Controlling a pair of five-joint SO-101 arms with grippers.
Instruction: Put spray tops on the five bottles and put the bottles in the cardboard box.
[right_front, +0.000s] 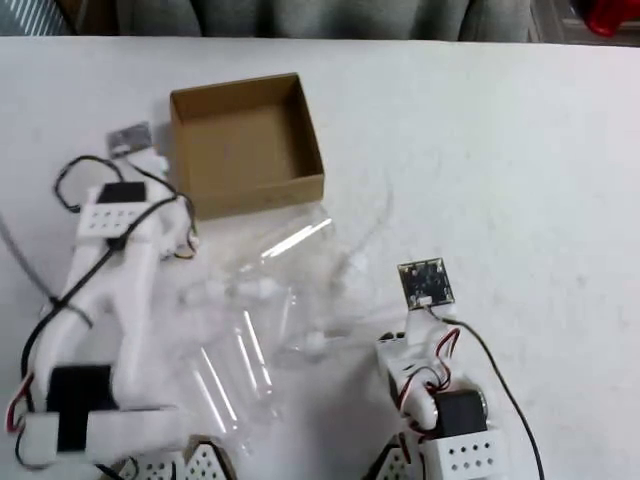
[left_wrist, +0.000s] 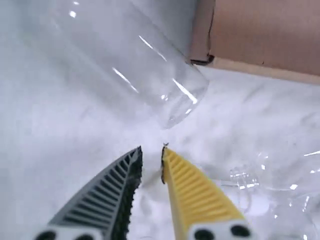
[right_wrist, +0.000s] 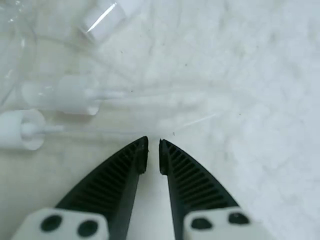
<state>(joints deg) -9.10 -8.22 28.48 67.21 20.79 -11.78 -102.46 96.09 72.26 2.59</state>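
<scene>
- Your cardboard box (right_front: 245, 140) sits open-topped on the white surface (right_front: 520, 160), far from the arm bases, and the high view shows its brown floor from wall to wall.
- The clear bottles (right_front: 285, 245) lie on their sides on the surface in a loose heap between the two arms, on the near side of the box. I cannot tell how many there are.
- White spray tops (right_front: 265, 290) lie among the bottles, on the surface too.
- Your left arm (right_front: 120, 290) stretches from the near edge towards the box, with its wrist just beside the box's near left corner.
- Your left claw (left_wrist: 151, 156) points down at the surface, its grey and yellow fingers drawn to a narrow slit with nothing between them.
- One bottle (left_wrist: 125, 65) lies just past the left claw's tips, its end near a corner of the box (left_wrist: 260, 35). A second clear bottle (left_wrist: 280, 180) lies beside the yellow finger.
- Your right arm (right_front: 440, 410) is folded low near its base, on the right of the heap.
- Your right claw (right_wrist: 153, 150) also shows black fingers almost together, gripping nothing.
- Two spray tops (right_wrist: 75, 95) lie side by side a little beyond the right claw's tips and apart from them, with thin tubes trailing across the surface. A third (right_wrist: 107, 15) lies farther off.
</scene>
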